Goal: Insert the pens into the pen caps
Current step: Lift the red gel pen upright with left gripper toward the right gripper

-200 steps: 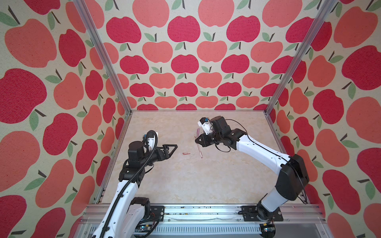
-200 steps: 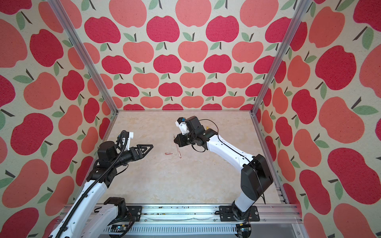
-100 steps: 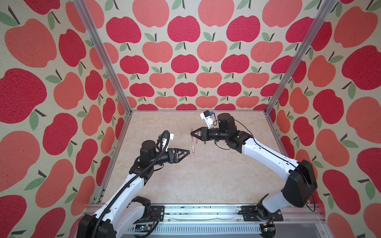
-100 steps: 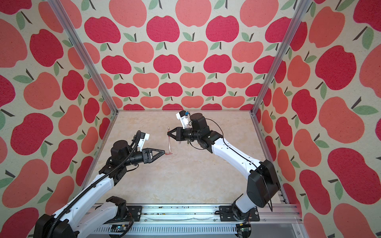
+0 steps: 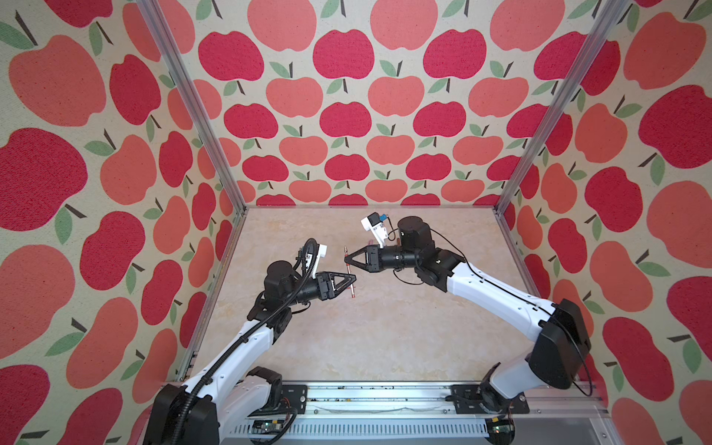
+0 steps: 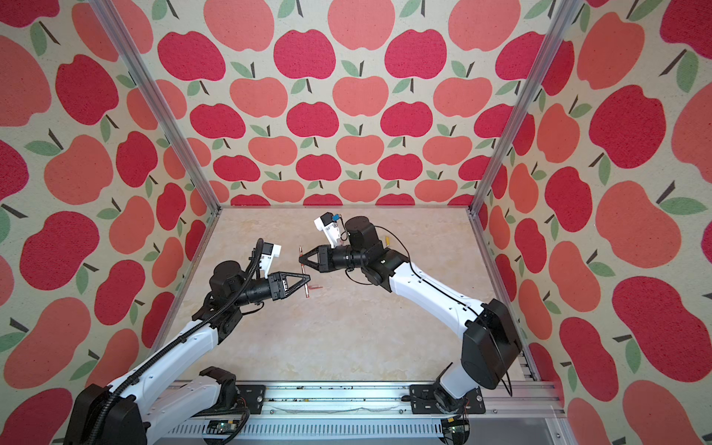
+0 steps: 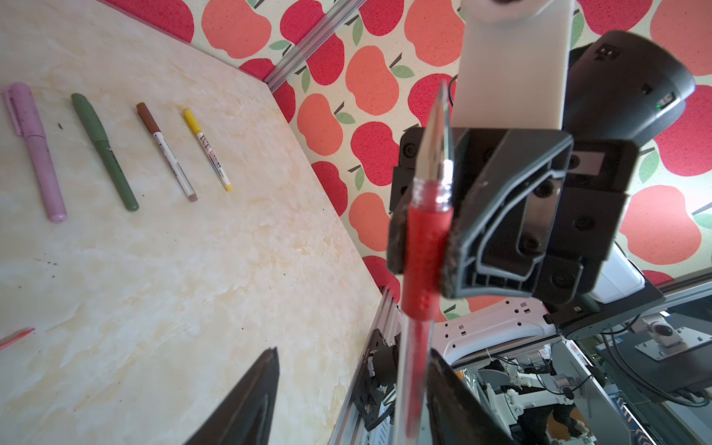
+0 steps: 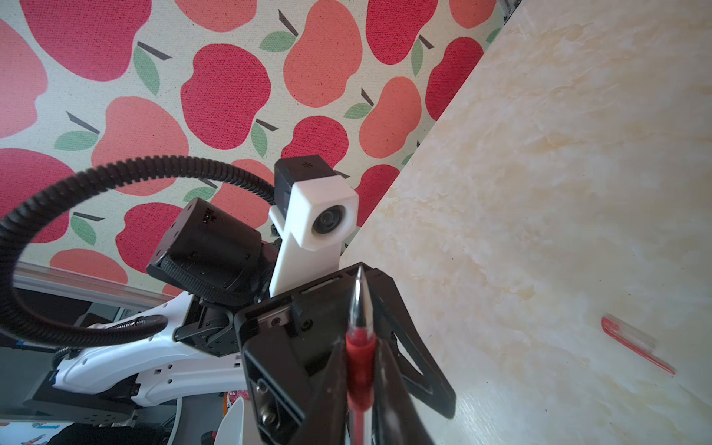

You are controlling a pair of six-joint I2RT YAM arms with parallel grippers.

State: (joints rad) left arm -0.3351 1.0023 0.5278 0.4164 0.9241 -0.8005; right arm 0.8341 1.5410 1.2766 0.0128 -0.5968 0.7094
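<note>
Beige marbled tabletop (image 6: 346, 346). I see a loose red cap (image 6: 316, 287) lying flat just off centre, toward 10 o'clock. Between 12 and 1 o'clock, four capped pens lie in a row, side by side, not touching: pink pen (image 7: 36, 154), green pen (image 7: 104, 150), brown-and-white pen (image 7: 167, 152), yellow-and-white pen (image 7: 208, 150).

We can read nothing: print on the brown-capped pen (image 7: 168, 153) and yellow-capped pen (image 7: 208, 151) is too small.
</note>
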